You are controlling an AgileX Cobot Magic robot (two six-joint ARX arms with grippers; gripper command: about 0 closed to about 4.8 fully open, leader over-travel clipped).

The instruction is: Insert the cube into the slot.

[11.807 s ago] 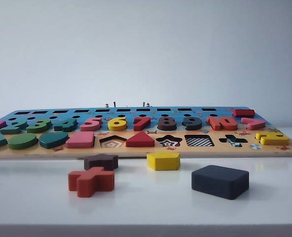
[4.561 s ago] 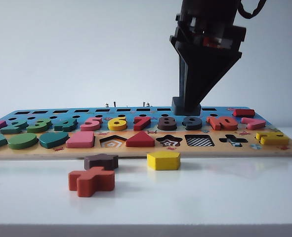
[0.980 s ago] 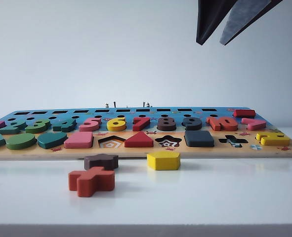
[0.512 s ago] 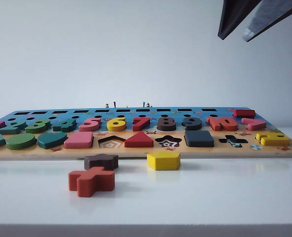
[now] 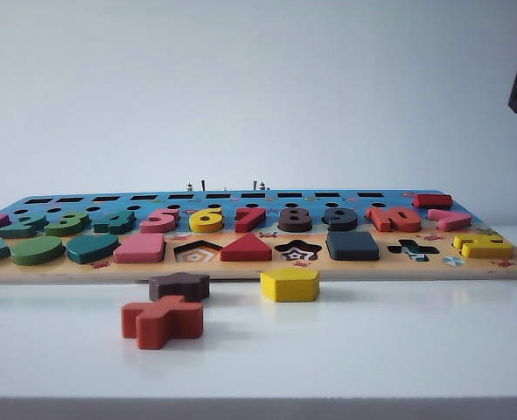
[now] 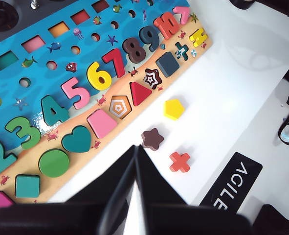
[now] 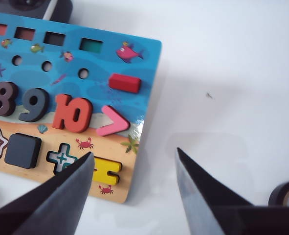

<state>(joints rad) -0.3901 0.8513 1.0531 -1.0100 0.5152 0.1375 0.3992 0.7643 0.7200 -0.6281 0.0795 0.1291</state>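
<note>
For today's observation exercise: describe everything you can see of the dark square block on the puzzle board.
The cube is a flat, dark navy-charcoal square with rounded corners and a matte, painted-wood look. It lies level in the slot of the tan board, standing slightly above the surface, between the star recess and the cross recess. Only the board touches it; the right gripper hangs open, well clear.
</note>
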